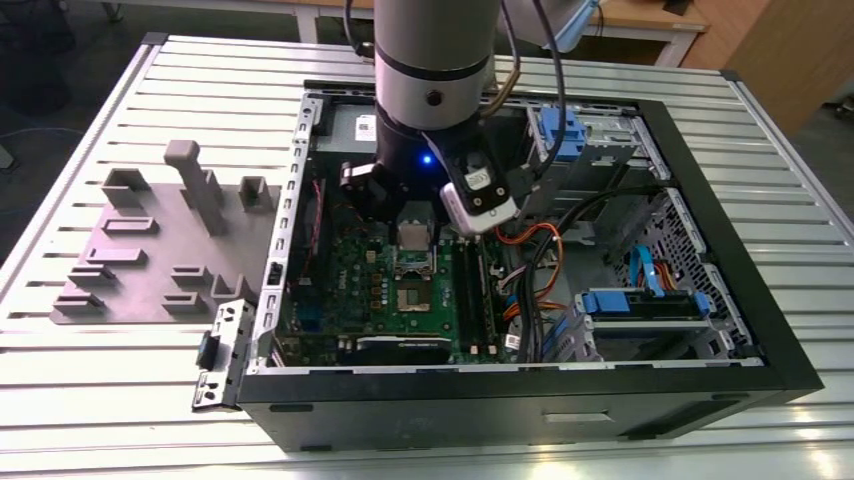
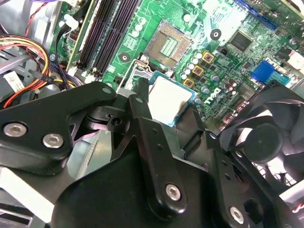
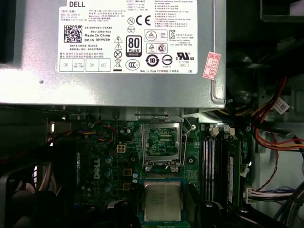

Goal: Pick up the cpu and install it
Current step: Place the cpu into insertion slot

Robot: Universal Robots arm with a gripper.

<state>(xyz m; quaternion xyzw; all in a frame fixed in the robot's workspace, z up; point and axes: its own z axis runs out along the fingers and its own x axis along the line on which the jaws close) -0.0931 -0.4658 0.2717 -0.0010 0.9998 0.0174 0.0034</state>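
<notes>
The hand (image 2: 167, 108) was clenched on the one cpu (image 2: 171, 97), with one black finger (image 2: 142, 116) on each of two opposite edges, holding it flat just above the green board (image 2: 228, 76). The one socket (image 3: 162, 144) lay just beside the cpu, its contacts uncovered. One fan (image 2: 270, 142) sat near the hand, and one labelled grey box (image 3: 118, 71) stood beyond the socket. All were inside one open case (image 1: 721, 330) on the slatted counter (image 1: 817, 225). One grey tray (image 1: 147, 270) lay on the exterior view's left.
</notes>
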